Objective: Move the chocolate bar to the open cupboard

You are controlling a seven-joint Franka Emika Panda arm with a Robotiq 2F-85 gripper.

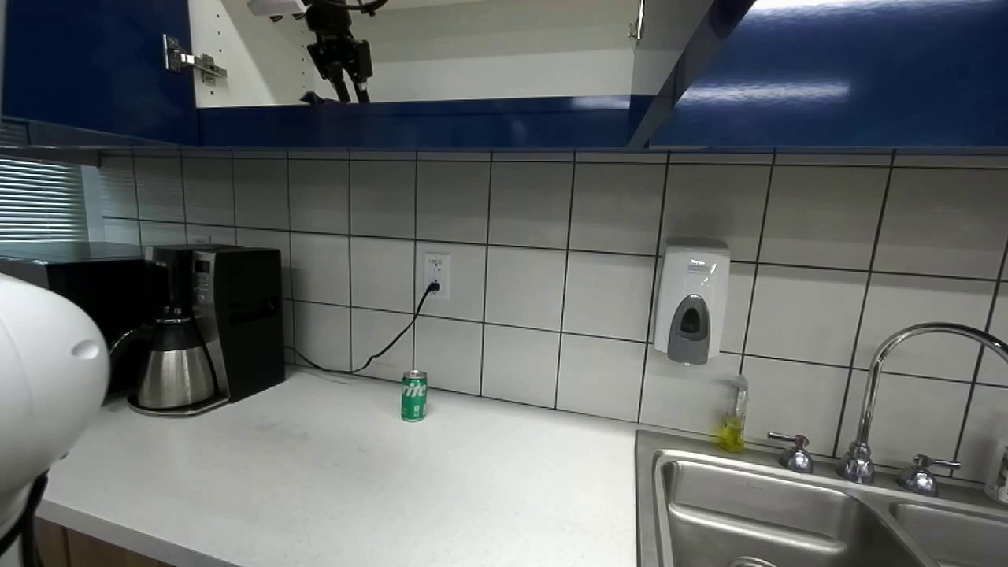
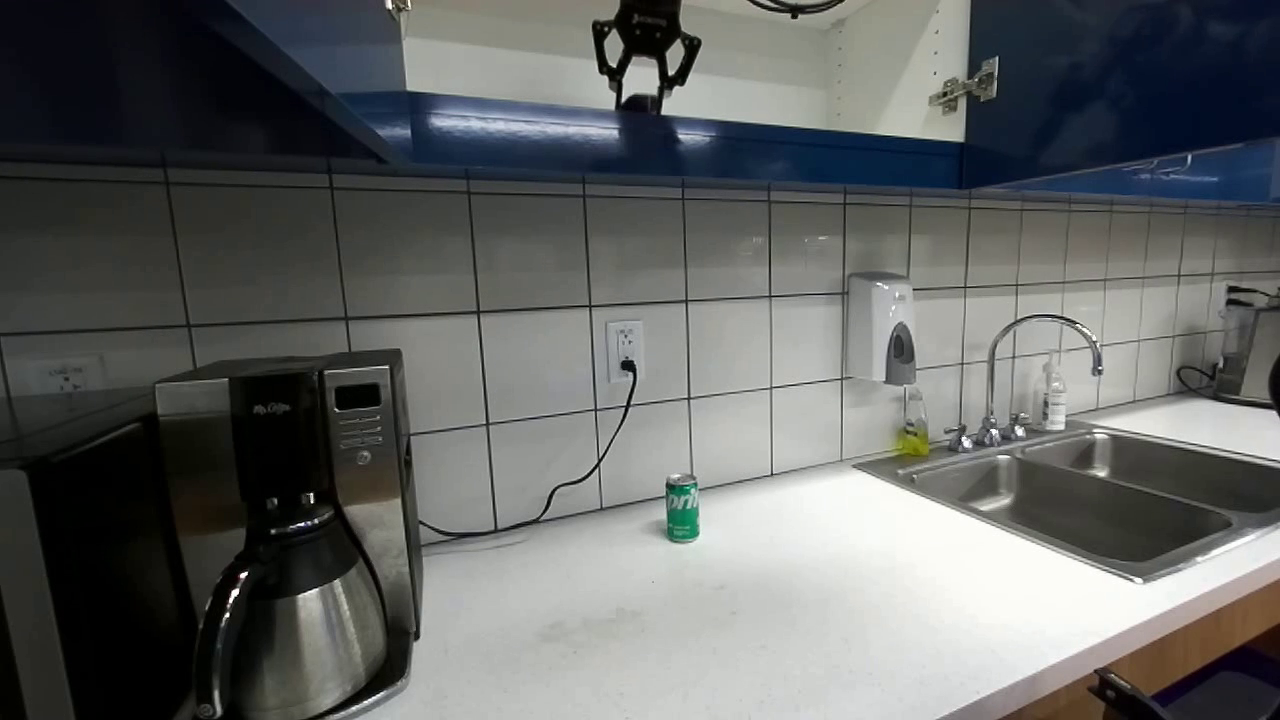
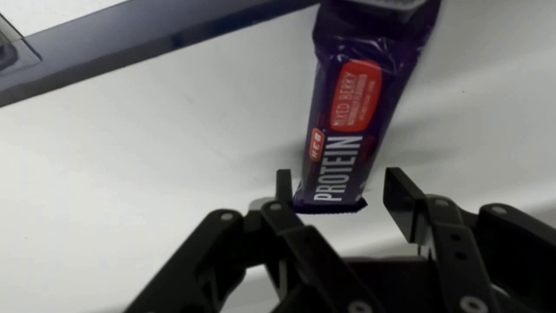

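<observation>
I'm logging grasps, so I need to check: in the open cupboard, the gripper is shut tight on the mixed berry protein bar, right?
Not shut: the wrist view shows the gripper open, with a clear gap between the mixed berry protein bar and the fingertip on that picture's right. The bar is indeed in the open cupboard.

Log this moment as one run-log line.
gripper: open | purple bar: in open cupboard, unclamped, one end seen between jaws | green can: upright on counter

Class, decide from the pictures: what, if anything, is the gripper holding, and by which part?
Nothing: the gripper is open, with a gap between the purple-wrapped bar and one finger.
</observation>
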